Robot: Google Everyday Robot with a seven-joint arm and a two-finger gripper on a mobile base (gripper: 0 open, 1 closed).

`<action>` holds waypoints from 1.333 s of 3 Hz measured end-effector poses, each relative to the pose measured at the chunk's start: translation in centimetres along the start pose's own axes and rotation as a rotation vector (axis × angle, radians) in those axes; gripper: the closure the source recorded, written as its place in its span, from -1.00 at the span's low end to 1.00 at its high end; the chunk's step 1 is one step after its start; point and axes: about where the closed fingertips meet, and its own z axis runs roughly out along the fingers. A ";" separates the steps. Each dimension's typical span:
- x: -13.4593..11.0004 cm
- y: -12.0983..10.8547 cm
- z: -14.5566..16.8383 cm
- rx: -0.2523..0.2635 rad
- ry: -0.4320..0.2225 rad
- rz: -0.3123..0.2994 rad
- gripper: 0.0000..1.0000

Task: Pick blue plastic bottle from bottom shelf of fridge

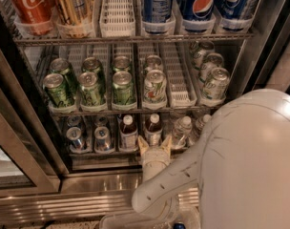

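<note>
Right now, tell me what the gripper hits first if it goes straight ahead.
Probably the blue plastic bottle on the bottom shelf; the open gripper sits just before it, depth unclear.

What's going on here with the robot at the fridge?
A robot arm is reaching into the open fridge at the bottom shelf. Its gripper is open at the shelf's front edge, lined up with a small dark-liquid bottle with a white cap. A similar bottle stands just left of it, silver cans farther left, clear water bottles to the right. Nothing is gripped yet.
</note>
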 end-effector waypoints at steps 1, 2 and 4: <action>-0.5 0.1 1.0 0.003 -0.013 0.003 -0.48; -0.8 0.5 1.8 -0.004 -0.026 0.008 -0.50; -1.6 1.3 2.8 -0.011 -0.051 0.024 -0.10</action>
